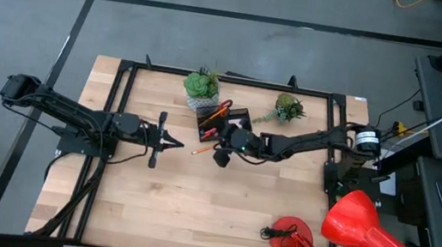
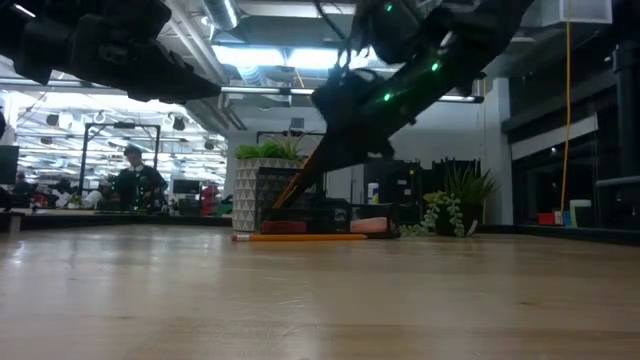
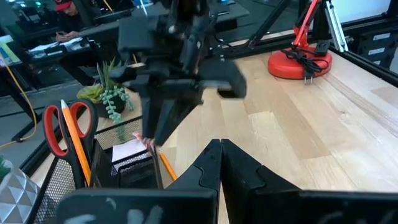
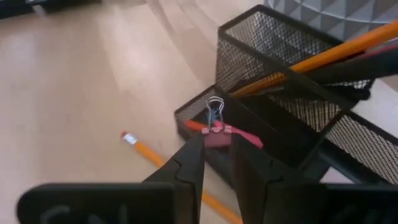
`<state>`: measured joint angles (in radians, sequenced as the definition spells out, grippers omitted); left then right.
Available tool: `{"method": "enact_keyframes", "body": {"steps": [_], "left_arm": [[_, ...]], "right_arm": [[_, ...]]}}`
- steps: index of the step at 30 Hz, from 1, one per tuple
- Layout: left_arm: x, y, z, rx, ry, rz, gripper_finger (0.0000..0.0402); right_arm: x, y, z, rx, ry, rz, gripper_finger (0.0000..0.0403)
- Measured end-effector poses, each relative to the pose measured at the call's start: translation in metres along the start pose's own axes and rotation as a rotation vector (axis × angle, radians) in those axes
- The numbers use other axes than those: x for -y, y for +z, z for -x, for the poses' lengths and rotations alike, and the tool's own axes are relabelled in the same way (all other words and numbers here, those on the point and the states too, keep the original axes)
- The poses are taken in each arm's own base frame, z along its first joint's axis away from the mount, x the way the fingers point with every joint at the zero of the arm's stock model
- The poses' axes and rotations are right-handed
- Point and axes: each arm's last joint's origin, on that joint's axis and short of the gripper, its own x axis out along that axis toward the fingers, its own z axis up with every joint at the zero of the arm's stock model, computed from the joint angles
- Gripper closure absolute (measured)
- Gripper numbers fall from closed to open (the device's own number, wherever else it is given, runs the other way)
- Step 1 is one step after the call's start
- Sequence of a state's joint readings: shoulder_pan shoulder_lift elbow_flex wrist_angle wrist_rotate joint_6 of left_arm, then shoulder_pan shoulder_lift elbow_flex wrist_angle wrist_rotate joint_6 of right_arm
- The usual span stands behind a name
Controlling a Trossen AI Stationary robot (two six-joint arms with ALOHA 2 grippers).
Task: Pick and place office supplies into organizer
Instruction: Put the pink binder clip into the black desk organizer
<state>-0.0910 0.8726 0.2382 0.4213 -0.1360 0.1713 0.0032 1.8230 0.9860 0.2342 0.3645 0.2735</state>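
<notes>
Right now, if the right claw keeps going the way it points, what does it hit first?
The right claw points at a pink binder clip; straight ahead is the black mesh organizer, probably its low front compartment, though depth is unclear.

The left tool point(image 3: 221, 163) is pinched shut above the wooden counter point(image 3: 298, 118). Ahead, the right arm point(image 3: 180, 56) hangs over the mesh organizer point(image 3: 81, 177), where red-handled scissors point(image 3: 56, 127) and an orange pencil point(image 3: 74, 140) stand upright.

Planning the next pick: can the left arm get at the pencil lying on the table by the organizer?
Probably yes. The pencil lies on bare wood in front of the organizer, and the shut left gripper points at it with nothing between. The right gripper, pointing at a binder clip, crowds the far end.
</notes>
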Motion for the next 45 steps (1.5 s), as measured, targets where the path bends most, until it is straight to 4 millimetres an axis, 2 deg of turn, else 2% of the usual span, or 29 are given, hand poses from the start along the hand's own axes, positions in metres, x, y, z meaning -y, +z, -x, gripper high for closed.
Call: {"method": "enact_keyframes", "body": {"steps": [4, 17, 26, 45], "left_arm": [[0.000, 0.000, 0.000, -0.002, 0.000, 0.000, 0.0399], [0.000, -0.001, 0.000, -0.009, -0.001, 0.010, 0.0400], [0.000, -0.002, 0.000, -0.015, -0.002, 0.017, 0.0400], [0.000, -0.002, 0.000, -0.016, -0.003, 0.051, 0.0399]], "right_arm": [[0.003, -0.006, -0.013, 0.019, -0.004, 0.014, 0.0334], [0.007, -0.021, -0.035, 0.027, -0.024, 0.044, 0.0334], [0.019, -0.018, -0.038, 0.026, -0.051, 0.028, 0.0334], [0.019, -0.018, -0.038, 0.026, -0.051, 0.055, 0.0328]]}}
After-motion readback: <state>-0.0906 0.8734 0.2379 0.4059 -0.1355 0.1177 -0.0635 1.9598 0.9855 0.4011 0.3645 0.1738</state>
